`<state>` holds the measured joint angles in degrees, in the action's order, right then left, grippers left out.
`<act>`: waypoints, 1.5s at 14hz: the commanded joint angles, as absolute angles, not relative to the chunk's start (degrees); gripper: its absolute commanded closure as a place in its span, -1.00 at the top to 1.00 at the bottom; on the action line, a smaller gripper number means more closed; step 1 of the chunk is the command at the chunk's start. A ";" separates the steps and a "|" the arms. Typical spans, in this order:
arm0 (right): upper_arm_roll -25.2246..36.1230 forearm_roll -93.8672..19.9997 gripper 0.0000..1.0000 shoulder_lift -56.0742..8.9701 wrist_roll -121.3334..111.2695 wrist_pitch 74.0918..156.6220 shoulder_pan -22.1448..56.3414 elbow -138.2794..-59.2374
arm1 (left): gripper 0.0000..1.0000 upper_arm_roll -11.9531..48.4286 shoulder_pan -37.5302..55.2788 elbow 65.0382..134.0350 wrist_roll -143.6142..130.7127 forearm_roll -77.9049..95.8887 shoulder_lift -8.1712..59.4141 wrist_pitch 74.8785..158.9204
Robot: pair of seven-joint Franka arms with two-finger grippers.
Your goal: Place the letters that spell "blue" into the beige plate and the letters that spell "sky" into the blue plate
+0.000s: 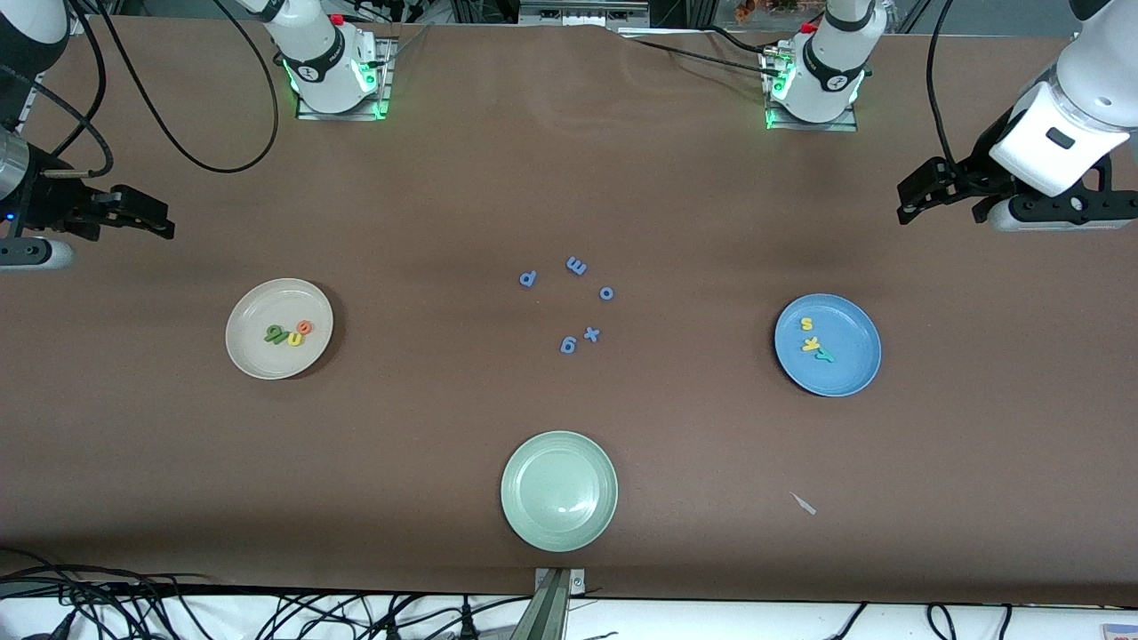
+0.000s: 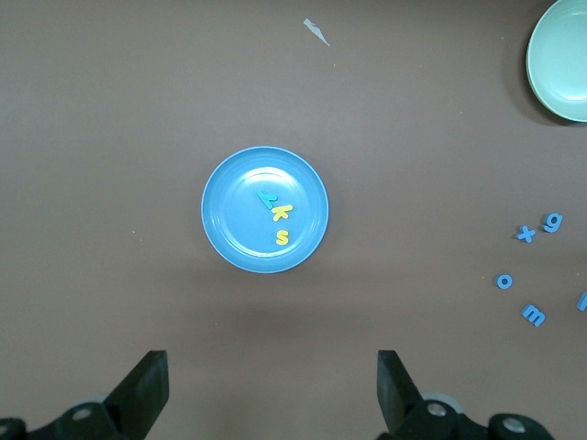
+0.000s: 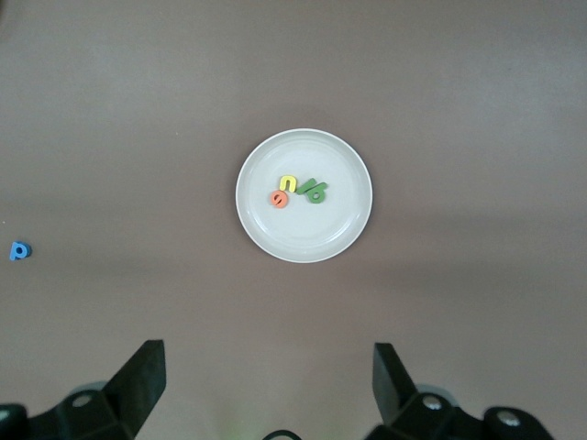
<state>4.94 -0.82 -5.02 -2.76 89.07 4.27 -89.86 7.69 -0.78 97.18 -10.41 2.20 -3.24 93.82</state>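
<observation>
Letters that spell "blue" (image 1: pixel 287 333) lie clustered in the beige plate (image 1: pixel 258 352), which sits on the desk (image 1: pixel 569 178) toward the right arm's end. In the right wrist view the plate (image 3: pixel 339 225) lies ahead of the right gripper (image 3: pixel 266 380), well apart from its fingers (image 3: pixel 138 380), with bare brown desk between. The green b and dark green l touch each other, the yellow u sits just beside them, and the orange e touches the u. All four are tiny against the round, shallow, cream-coloured plate.

The letters that spell "sky" (image 1: pixel 813 340) lie in the blue plate (image 1: pixel 853 364), toward the left arm's end of the desk. In the left wrist view this plate (image 2: pixel 229 229) lies ahead of the left gripper (image 2: pixel 272 385), well apart from its fingers (image 2: pixel 393 385). The yellow s lies a little apart from the yellow k, and the teal y touches the k.

Both pairs of fingers are spread wide and released, holding and touching nothing. The right gripper (image 1: pixel 151 218) waits over the desk's edge at its own end, and the left gripper (image 1: pixel 925 191) waits likewise at its own.

Five blue letters (image 1: pixel 573 302) lie loosely scattered mid-desk between the two plates. A pale green plate (image 1: pixel 533 520) sits nearer the front camera than they do, and a small pale scrap (image 1: pixel 805 504) lies near it toward the left arm's end.
</observation>
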 commanded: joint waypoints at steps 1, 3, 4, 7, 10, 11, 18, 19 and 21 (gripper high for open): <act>4.04 -0.26 1.00 -5.63 -2.11 88.07 3.87 -88.24 | 1.00 7.91 -0.88 96.86 -10.11 0.79 -3.43 93.16; 4.04 -0.35 1.00 -5.63 -2.11 88.07 3.87 -88.33 | 1.00 7.91 -0.88 96.86 -10.02 0.79 -3.34 93.16; 4.04 -0.26 1.00 -5.63 -2.11 88.07 3.87 -88.24 | 1.00 7.91 -0.88 96.86 -10.11 0.79 -3.34 93.16; 4.04 0.09 1.00 -5.63 -2.20 88.50 3.87 -88.24 | 1.00 7.91 -0.88 96.86 -10.02 0.79 -3.34 93.16; 4.04 0.00 1.00 -5.80 -2.11 89.56 3.87 -88.24 | 1.00 7.91 -0.88 96.86 -10.02 0.79 -3.34 93.16; 4.04 -0.09 1.00 -5.80 -2.11 90.00 3.87 -88.24 | 1.00 7.91 -0.88 96.86 -10.02 0.79 -3.34 93.16; 4.04 0.09 1.00 -5.71 -2.11 90.00 3.87 -88.24 | 1.00 7.91 -0.88 96.86 -10.02 0.79 -3.34 93.16; 4.04 0.09 1.00 -5.71 -2.11 90.00 3.87 -88.24 | 1.00 7.91 -0.88 96.86 -10.02 0.79 -3.34 93.16; 4.04 0.09 1.00 -5.71 -2.11 90.00 3.87 -88.24 | 1.00 7.91 -0.88 96.86 -10.02 0.79 -3.34 93.16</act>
